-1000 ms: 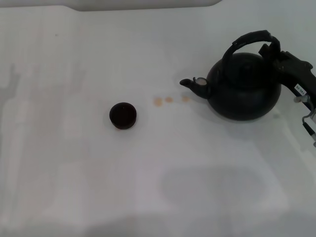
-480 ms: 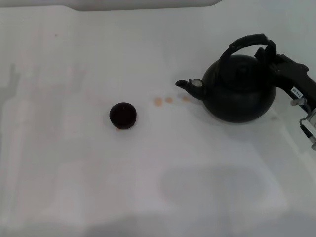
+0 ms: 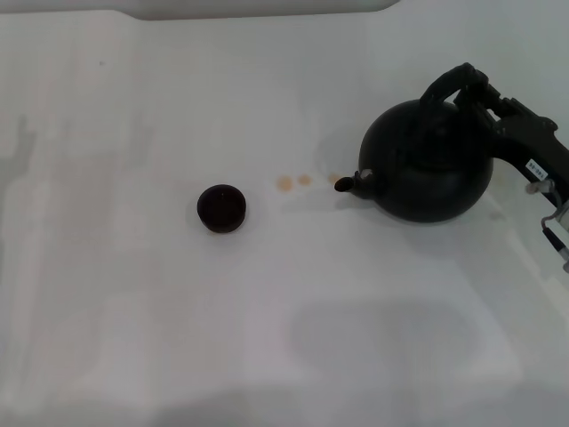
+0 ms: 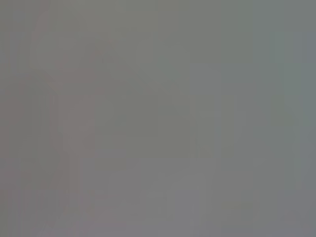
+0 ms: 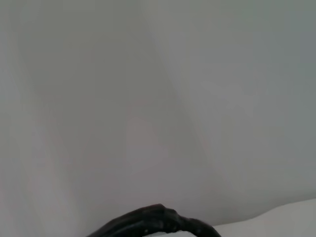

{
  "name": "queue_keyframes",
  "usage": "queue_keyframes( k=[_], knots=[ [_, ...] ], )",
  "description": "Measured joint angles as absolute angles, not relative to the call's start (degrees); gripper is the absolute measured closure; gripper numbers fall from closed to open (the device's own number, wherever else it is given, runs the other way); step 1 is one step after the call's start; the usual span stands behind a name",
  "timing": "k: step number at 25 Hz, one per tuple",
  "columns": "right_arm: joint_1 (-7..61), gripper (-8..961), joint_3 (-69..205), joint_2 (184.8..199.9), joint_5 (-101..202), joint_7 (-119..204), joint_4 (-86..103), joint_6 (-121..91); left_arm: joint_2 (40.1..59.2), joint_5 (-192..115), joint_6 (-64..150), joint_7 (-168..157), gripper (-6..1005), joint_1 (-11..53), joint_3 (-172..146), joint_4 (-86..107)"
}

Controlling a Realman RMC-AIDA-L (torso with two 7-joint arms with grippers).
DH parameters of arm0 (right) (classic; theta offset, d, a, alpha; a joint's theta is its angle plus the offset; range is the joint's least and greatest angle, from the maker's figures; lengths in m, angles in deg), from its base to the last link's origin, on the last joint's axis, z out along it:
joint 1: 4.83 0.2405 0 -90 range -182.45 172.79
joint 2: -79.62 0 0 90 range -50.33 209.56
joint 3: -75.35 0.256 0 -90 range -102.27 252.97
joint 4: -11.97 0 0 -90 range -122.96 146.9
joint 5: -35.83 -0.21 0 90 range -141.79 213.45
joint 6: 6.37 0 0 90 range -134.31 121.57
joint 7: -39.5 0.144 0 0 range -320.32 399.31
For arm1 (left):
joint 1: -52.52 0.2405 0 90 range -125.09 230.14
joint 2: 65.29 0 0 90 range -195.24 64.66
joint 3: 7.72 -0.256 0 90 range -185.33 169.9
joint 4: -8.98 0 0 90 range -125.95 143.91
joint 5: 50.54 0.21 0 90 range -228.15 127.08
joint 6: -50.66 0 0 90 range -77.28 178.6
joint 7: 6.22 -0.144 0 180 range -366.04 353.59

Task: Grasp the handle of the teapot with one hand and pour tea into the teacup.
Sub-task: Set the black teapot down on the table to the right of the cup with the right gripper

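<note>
The matte-black teapot (image 3: 427,162) stands at the right of the white table, upright, its short spout (image 3: 345,183) pointing left. Its arched black handle (image 3: 449,82) leans toward the right. My right hand (image 3: 487,96), black on a white and grey arm, is opening at the right end of the handle. A black arched piece, seemingly the handle (image 5: 155,222), shows in the right wrist view. The tiny dark teacup (image 3: 221,208) sits well left of the spout, apart from it. My left gripper is out of view.
Three small tan drops of tea (image 3: 305,180) lie on the table between the cup and the spout. The table's far edge (image 3: 267,11) runs along the top. The left wrist view shows only flat grey.
The teapot has turned: its spout moved lower in view and shifted right, and the handle swung right toward my right hand. The teacup has not moved.
</note>
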State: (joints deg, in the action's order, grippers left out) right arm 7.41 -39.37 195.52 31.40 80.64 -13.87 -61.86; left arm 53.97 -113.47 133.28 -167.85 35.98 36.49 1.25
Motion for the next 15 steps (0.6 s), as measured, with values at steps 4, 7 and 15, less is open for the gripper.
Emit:
queue_keyframes(
  k=[4, 7, 15],
  knots=[
    [6.99, 625, -39.67, 195.39, 31.4, 80.56, -13.82, -62.66, 53.97, -113.47, 133.28, -167.86, 121, 36.0, 36.49, 1.25],
    [6.6, 597, -39.66, 195.32, 31.39, 80.3, -13.76, -63.37, 53.97, -113.47, 133.28, -167.86, 121, 36.01, 36.49, 1.25],
    [5.19, 535, -38.85, 194.71, 31.09, 80.82, -11.31, -68.62, 53.89, -113.46, 133.28, -167.86, 120, 35.95, 36.49, 1.25]
  ],
)
